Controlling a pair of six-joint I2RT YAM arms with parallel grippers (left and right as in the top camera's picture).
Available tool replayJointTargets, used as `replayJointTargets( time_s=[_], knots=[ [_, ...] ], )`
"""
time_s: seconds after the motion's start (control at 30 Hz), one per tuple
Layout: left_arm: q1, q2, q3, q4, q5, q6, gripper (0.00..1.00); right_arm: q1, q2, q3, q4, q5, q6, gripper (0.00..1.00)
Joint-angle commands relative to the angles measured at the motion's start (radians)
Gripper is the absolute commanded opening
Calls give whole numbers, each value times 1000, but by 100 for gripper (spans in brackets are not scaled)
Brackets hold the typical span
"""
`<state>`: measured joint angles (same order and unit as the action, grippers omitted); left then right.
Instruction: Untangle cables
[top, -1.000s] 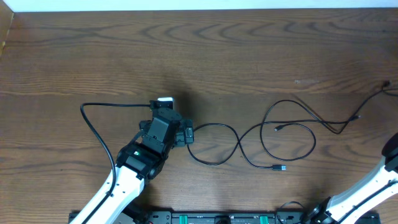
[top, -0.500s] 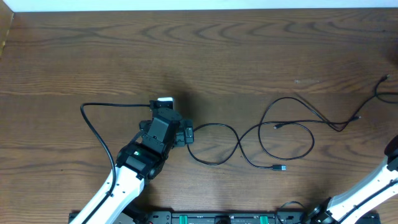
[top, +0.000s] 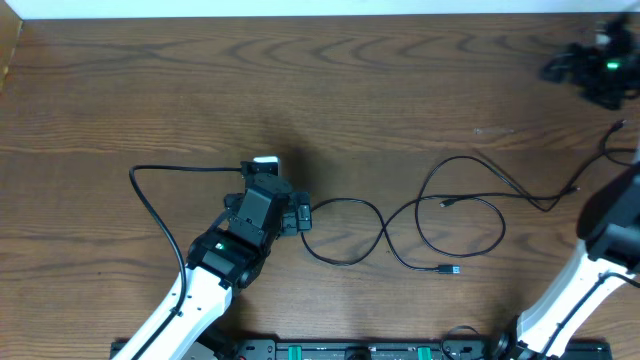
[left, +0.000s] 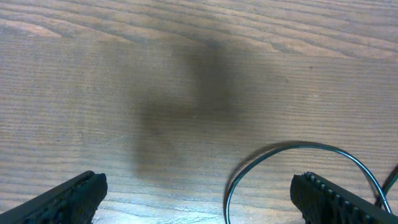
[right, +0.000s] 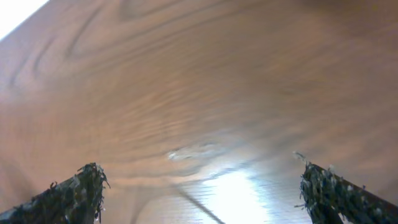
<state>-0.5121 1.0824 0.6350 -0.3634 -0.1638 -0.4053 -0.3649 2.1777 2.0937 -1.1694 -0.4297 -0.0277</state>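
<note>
Left gripper (left: 199, 186) spread wide above the wooden table (left: 93, 68), fingertips (left: 68, 199) at each lower corner, thin black cable (left: 298, 147) arcing just inside the right one, soft shadow (left: 186, 106) ahead.

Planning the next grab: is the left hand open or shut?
Left hand open: fingers far apart in its wrist view, only table and a cable loop between them.

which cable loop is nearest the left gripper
The left loop: its curve ends right at the left gripper. The other loop lies farther right, well apart from that gripper.
</note>
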Motion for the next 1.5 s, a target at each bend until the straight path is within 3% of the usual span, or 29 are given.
replayJointTargets(
  time_s=[0.0, 0.1, 0.2, 0.27, 0.33, 0.63, 0.97, 1.27, 1.3, 1.33, 1.43, 1.47],
  knots=[
    [5, -3, 11, -3, -13, 12, 100, 110, -29, 15, -71, -29, -319, 99],
    [5, -3, 10, -3, -13, 12, 100, 185, -29, 14, -163, -24, -512, 99],
    [5, -3, 11, -3, -13, 12, 100, 237, -29, 14, -243, 44, -614, 97],
    [5, -3, 10, -3, -13, 12, 100, 264, -29, 12, -279, 117, -632, 95],
    [5, -3, 10, -3, -13, 12, 100, 281, -29, 12, -310, 142, -632, 99],
    [5, -3, 11, -3, -13, 12, 100, 333, -28, -42, -512, 80, -642, 99],
    [5, -3, 10, -3, -13, 12, 100, 396, -28, -248, -389, 123, -619, 99],
    [5, -3, 10, -3, -13, 12, 100, 396, -28, -323, -318, 132, -642, 99],
    [5, -3, 10, -3, -13, 12, 100, 396, -28, -329, -318, 132, -644, 97],
    [5, -3, 11, -3, -13, 12, 100, 396, -28, -334, -318, 132, -644, 86],
    [5, -3, 11, -3, -13, 12, 100, 397, -28, -343, -325, 131, -643, 50],
    [5, -3, 10, -3, -13, 12, 100, 397, -28, -348, -327, 132, -643, 32]
  ],
)
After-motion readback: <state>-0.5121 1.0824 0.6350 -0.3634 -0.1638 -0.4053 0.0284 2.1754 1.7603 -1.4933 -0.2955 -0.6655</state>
